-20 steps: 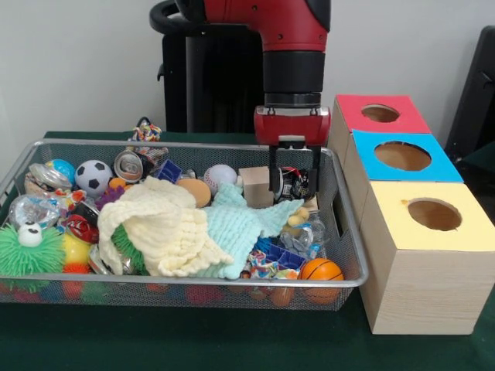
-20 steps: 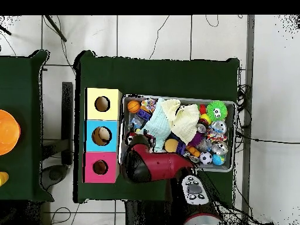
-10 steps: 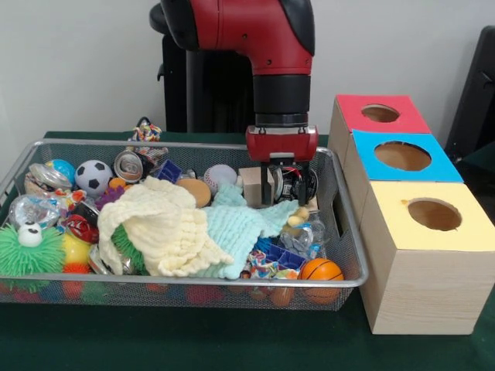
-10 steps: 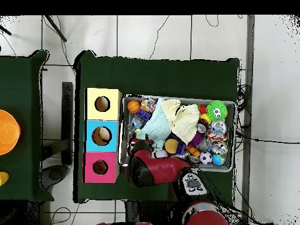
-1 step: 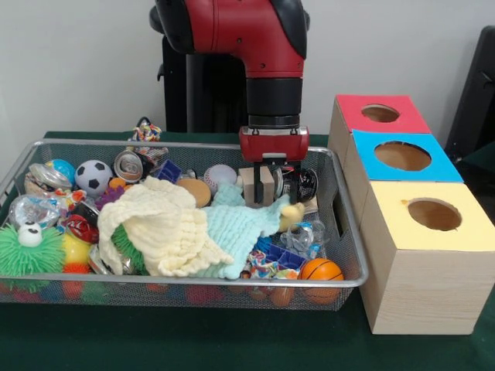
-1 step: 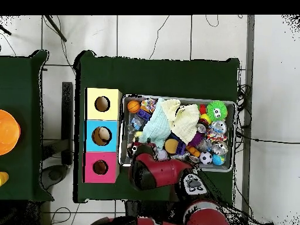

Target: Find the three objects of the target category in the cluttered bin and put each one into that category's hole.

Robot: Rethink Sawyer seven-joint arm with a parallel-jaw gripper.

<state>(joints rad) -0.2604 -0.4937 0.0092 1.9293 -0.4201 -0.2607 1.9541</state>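
Wooden block (image 5: 257,185) is what I have the open gripper (image 5: 268,199) at right now: one finger stands over its face and the other over the dark can beside it, spread wide, so the block is not between them. It sits toward the bin's (image 5: 347,255) far edge, nearer the corner beside the boxes, touching the mint cloth (image 5: 241,224) that spills down toward the near rim. A dark can (image 5: 300,184) lies just beside the block on the box side, and a white baseball (image 5: 220,176) on the other side.

A yellow cloth (image 5: 155,226) covers much of the bin's middle. A small basketball (image 5: 320,270) rests in the near corner by the boxes, a soccer ball (image 5: 93,177) near the far opposite corner, and a green spiky toy (image 5: 31,251) against the near end wall.

Three boxes line the bin's end: yellow box (image 5: 429,255) nearest, blue box (image 5: 402,156) in the middle, red box (image 5: 379,114) farthest. From overhead, the arm (image 6: 158,173) hides the block.
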